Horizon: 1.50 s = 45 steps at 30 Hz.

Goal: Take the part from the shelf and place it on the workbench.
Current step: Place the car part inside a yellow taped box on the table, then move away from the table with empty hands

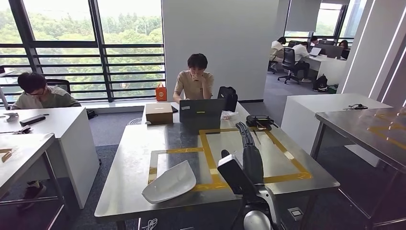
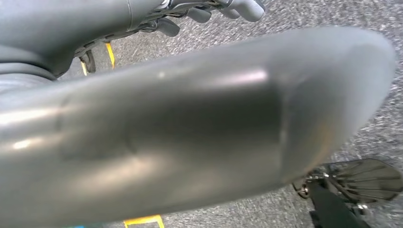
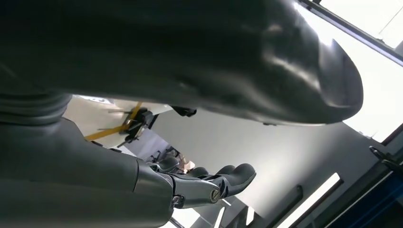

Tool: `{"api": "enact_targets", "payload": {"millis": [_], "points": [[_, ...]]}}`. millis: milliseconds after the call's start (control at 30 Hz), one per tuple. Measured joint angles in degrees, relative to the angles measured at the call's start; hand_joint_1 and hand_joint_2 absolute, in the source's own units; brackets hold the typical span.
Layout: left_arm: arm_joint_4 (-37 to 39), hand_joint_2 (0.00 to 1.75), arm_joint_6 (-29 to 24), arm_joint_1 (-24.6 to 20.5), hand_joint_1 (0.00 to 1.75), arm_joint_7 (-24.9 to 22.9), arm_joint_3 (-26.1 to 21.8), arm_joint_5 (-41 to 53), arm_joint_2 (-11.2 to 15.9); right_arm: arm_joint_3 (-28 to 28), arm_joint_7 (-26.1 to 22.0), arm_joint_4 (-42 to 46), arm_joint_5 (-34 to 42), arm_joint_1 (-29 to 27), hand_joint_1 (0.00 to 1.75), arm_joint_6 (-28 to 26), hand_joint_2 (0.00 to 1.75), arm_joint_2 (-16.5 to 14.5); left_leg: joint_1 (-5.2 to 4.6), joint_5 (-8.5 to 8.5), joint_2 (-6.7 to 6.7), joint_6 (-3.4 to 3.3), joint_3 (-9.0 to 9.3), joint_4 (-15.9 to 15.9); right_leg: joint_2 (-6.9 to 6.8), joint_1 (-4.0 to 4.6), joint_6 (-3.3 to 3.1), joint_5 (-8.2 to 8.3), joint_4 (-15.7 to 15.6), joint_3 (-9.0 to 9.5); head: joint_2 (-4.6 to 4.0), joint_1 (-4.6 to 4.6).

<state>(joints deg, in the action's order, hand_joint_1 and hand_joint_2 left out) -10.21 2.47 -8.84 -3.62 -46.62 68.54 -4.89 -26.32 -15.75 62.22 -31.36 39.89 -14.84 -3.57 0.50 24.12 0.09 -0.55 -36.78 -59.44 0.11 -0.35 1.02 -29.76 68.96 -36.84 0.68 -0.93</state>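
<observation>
**A:** Where does the part (image 1: 169, 183) lie?

**B:** On the surface (image 1: 134, 143), at seven o'clock from the right hand (image 1: 249, 148). That hand's fingers (image 1: 245, 133) are stretched out and hold nothing.

**A:** And the left hand (image 2: 180, 123)?

**B:** Its spread cannot be told. The part looks like a thin, light, stiff, slick shell, so the rim is probably the best place to grip it.

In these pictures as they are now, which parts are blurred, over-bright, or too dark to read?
Head view: sharp, windows bright, steel workbench reflects light. Left wrist view: a close grey curved surface is blurred, carpet soft. Right wrist view: the close thumb is dark and featureless, the window is blown out white, the fingers are readable.
</observation>
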Motion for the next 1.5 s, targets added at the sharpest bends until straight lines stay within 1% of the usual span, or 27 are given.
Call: {"api": "enact_targets", "payload": {"millis": [67, 100, 200, 267, 333, 367, 400, 433, 500, 567, 600, 633, 700, 767, 867, 900, 933, 967, 1033, 1100, 1200, 1267, 1367, 1400, 1433, 1467, 1500], "points": [[-0.01, 0.0, 0.01, 0.03, 0.0, 0.07, -0.01, 0.01, -0.08, 0.34, -0.33, -0.21, 0.04, -0.47, 0.0, -0.73, 0.0, 0.27, -0.11, -0.89, -0.05, 0.44, -0.63, 0.03, -0.07, 0.56, -0.93, 0.41, -7.34, 4.99, 0.0, -0.01], [-0.02, 0.0, 0.01, 0.06, 0.0, 0.1, -0.02, 0.01, -0.11, 0.62, -0.77, -0.46, 0.16, -0.89, 0.0, -1.26, 0.0, 0.52, -0.04, -1.3, -0.08, 0.78, -0.7, 0.11, -0.08, 0.8, -1.3, 0.13, -9.43, 6.23, 0.0, -0.02], [-0.01, 0.0, -0.01, 0.47, 0.0, 0.17, -0.35, -0.33, -0.13, 1.37, -2.49, -1.75, 0.7, -3.19, 0.0, -2.37, 0.0, 1.31, 0.15, -2.13, -0.21, 1.92, -0.71, 0.64, -0.17, 0.94, -2.16, 1.05, -10.86, 6.29, 0.0, 0.04], [0.03, 0.0, -0.07, 0.94, 0.0, 0.2, -0.68, -0.69, -0.14, 1.81, -3.35, -2.77, 0.94, -4.79, 0.0, -2.76, 0.0, 1.55, 0.13, 0.65, -0.28, 2.4, -1.7, -1.5, -0.31, 0.53, -2.89, 2.55, -11.6, 5.57, 0.0, -0.05], [0.06, 0.0, -0.14, 1.18, 0.0, 0.21, -0.89, -0.9, -0.09, 2.16, -3.8, -3.73, 1.02, -5.95, 0.0, -2.99, 0.0, 1.7, 0.25, 6.18, -0.29, 2.83, -3.59, -7.75, -0.32, 0.32, -3.23, 3.92, -11.78, 4.15, 0.0, -0.18], [0.06, 0.0, -0.17, 1.23, 0.0, 0.22, -0.98, -1.0, -0.04, 2.27, -3.91, -4.27, 1.05, -6.4, 0.0, -2.86, 0.0, 1.77, 0.29, 8.13, -0.29, 3.08, -4.33, -11.22, -0.31, 0.29, -3.18, 4.5, -11.74, 3.32, 0.0, -0.2], [0.05, 0.0, -0.22, 1.3, 0.0, 0.32, -1.12, -1.13, 0.02, 2.34, -4.0, -5.07, 1.15, -6.77, 0.0, -2.56, 0.0, 1.84, 0.32, 8.8, -0.28, 3.28, -4.51, -13.73, -0.32, 0.27, -3.1, 5.07, -11.66, 2.5, 0.0, -0.21], [0.05, 0.0, -0.27, 1.41, 0.0, 0.52, -1.31, -1.36, 0.05, 2.39, -4.14, -6.2, 1.26, -7.05, 0.0, -2.21, 0.0, 1.88, 0.35, 8.18, -0.27, 3.4, -3.88, -14.58, -0.35, 0.22, -2.96, 5.6, -11.54, 1.69, 0.0, -0.22], [0.04, 0.0, -0.41, 1.61, 0.0, 1.09, -1.78, -1.88, 0.07, 2.49, -4.87, -9.08, 1.59, -7.43, 0.0, -1.86, 0.0, 1.96, 0.43, 5.37, -0.25, 3.45, 0.27, -10.6, -0.41, 0.08, -2.53, 6.56, -11.12, 0.12, 0.0, -0.22], [0.04, 0.0, -0.54, 1.65, 0.0, 1.62, -2.19, -2.38, 0.05, 2.58, -5.73, -11.9, 1.85, -7.6, 0.0, -1.99, 0.0, 2.04, 0.27, 5.24, -0.33, 3.13, 5.63, -3.28, -0.48, 0.07, -1.88, 7.35, -10.58, -1.1, 0.0, -0.2], [0.03, 0.0, -0.6, 1.69, 0.0, 1.8, -2.41, -2.65, 0.04, 2.61, -5.91, -13.31, 1.91, -7.68, 0.0, -2.03, 0.0, 2.09, 0.14, 5.87, -0.4, 2.75, 7.07, -0.79, -0.51, 0.09, -1.5, 7.71, -10.38, -1.41, 0.0, -0.19], [0.03, 0.0, -0.64, 1.75, 0.0, 1.93, -2.68, -2.9, 0.02, 2.63, -5.79, -14.78, 1.91, -7.86, 0.0, -2.04, 0.0, 2.14, -0.05, 6.42, -0.49, 2.25, 7.53, 0.36, -0.54, 0.12, -1.12, 8.09, -10.34, -1.53, 0.0, -0.16], [0.04, 0.0, -0.68, 1.96, 0.0, 1.96, -3.21, -3.23, -0.06, 2.81, -5.42, -18.02, 1.88, -8.7, 0.0, -2.25, 0.0, 2.33, -0.12, 5.88, -0.48, 1.04, 6.87, 0.66, -0.53, -0.01, -0.35, 8.59, -10.38, -1.56, 0.0, -0.15], [0.04, 0.0, -0.68, 2.05, 0.0, 1.88, -3.56, -3.27, -0.17, 3.3, -5.42, -21.13, 2.03, -9.99, 0.0, -2.7, 0.0, 2.68, 0.02, 4.81, -0.37, -0.01, 6.27, 0.8, -0.42, -0.2, 0.36, 6.27, -8.57, -2.38, 0.0, -0.12], [0.03, 0.0, -0.68, 2.25, 0.0, 1.91, -3.93, -3.27, -0.25, 4.4, -4.36, -26.1, 2.57, -11.88, 0.0, -2.91, 0.0, 3.47, 0.05, 3.02, -0.35, -0.69, 4.31, 0.75, -0.28, -0.3, 1.1, -1.5, 1.22, -5.4, 0.0, -0.08], [0.04, 0.0, -0.68, 2.38, 0.0, 1.99, -4.05, -3.28, -0.29, 4.8, -3.39, -28.01, 2.74, -12.65, 0.0, -2.81, 0.0, 3.79, 0.03, 2.46, -0.37, -0.72, 3.51, 0.67, -0.25, -0.29, 1.18, -2.7, 4.18, -5.88, 0.0, -0.08], [0.04, 0.0, -0.67, 2.5, 0.0, 2.08, -4.16, -3.28, -0.34, 5.2, -2.28, -29.96, 2.88, -13.47, 0.0, -2.71, 0.0, 4.11, 0.01, 1.96, -0.4, -0.68, 2.76, 0.57, -0.23, -0.27, 1.16, -2.65, 5.48, -5.49, 0.0, -0.07], [0.04, 0.0, -0.67, 2.6, 0.0, 2.16, -4.24, -3.29, -0.4, 5.61, -1.17, -31.75, 3.07, -14.29, 0.0, -2.55, 0.0, 4.38, 0.0, 1.53, -0.43, -0.6, 2.08, 0.45, -0.22, -0.25, 1.04, -1.64, 4.67, -4.04, 0.0, -0.07], [0.04, 0.0, -0.66, 2.67, 0.0, 2.25, -4.27, -3.23, -0.53, 6.49, 0.57, -34.95, 3.6, -15.61, 0.0, -2.24, 0.0, 4.97, -0.03, 0.77, -0.44, -0.28, 1.01, 0.22, -0.21, -0.08, 0.42, 0.26, -2.49, 1.6, 0.0, -0.05], [0.04, 0.0, -0.66, 2.63, 0.0, 2.27, -4.27, -3.14, -0.64, 7.29, 1.18, -37.44, 3.95, -16.56, 0.0, -2.06, 0.0, 5.47, -0.09, 0.05, -0.37, 0.29, 0.53, 0.18, -0.2, 0.33, -0.29, 0.55, -8.91, 5.87, 0.0, -0.09], [0.04, 0.0, -0.54, 2.59, 0.0, 2.25, -4.27, -2.96, -0.73, 7.97, 2.41, -39.96, 4.0, -17.46, 0.0, -1.43, 0.0, 5.94, -0.05, -0.87, -0.21, 1.41, 0.41, 0.48, -0.15, 0.58, -1.35, 1.07, -10.75, 6.08, 0.0, -0.03], [0.05, 0.0, -0.16, 2.59, 0.0, 2.11, -4.27, -2.62, -0.75, 8.4, 5.49, -41.62, 4.18, -18.11, 0.0, 0.67, 0.0, 6.23, -0.03, 0.91, -0.22, 2.01, -0.28, -0.82, -0.25, 0.25, -2.19, 2.18, -11.37, 5.44, 0.0, -0.02], [0.06, 0.0, 0.52, 2.37, 0.0, 1.69, -4.27, -2.14, -0.75, 9.98, 10.96, -44.44, 6.91, -20.97, 0.0, 5.76, 0.0, 6.98, 0.09, 8.72, -0.25, 2.67, -2.6, -9.69, -0.75, 0.11, -2.8, 3.78, -11.66, 3.86, 0.0, -0.17], [0.05, 0.0, 0.68, 2.29, 0.0, 1.62, -4.27, -2.07, -0.71, 10.99, 12.29, -45.26, 8.74, -22.51, 0.0, 7.37, 0.0, 7.24, 0.12, 10.27, -0.24, 2.87, -3.0, -12.81, -1.0, 0.12, -2.77, 4.24, -11.59, 3.23, 0.0, -0.17], [0.05, 0.0, 0.85, 2.26, 0.0, 1.6, -4.27, -2.04, -0.62, 12.28, 13.51, -46.03, 10.91, -24.16, 0.0, 8.81, 0.0, 7.49, 0.15, 10.49, -0.23, 3.0, -2.69, -14.52, -1.23, 0.11, -2.68, 4.71, -11.48, 2.57, 0.0, -0.16], [0.04, 0.0, 1.0, 2.25, 0.0, 1.53, -4.27, -2.03, -0.5, 13.87, 14.76, -46.79, 13.26, -25.86, 0.0, 10.09, 0.0, 7.66, 0.18, 9.58, -0.22, 3.07, -1.45, -14.33, -1.41, 0.07, -2.55, 5.16, -11.32, 1.9, 0.0, -0.17], [0.04, 0.0, 1.15, 2.25, 0.0, 1.41, -4.27, -1.99, -0.34, 15.65, 16.04, -47.5, 15.5, -27.47, 0.0, 11.09, 0.0, 7.79, 0.22, 8.11, -0.22, 3.06, 0.76, -12.11, -1.52, 0.02, -2.38, 5.57, -11.13, 1.26, 0.0, -0.16]]}}
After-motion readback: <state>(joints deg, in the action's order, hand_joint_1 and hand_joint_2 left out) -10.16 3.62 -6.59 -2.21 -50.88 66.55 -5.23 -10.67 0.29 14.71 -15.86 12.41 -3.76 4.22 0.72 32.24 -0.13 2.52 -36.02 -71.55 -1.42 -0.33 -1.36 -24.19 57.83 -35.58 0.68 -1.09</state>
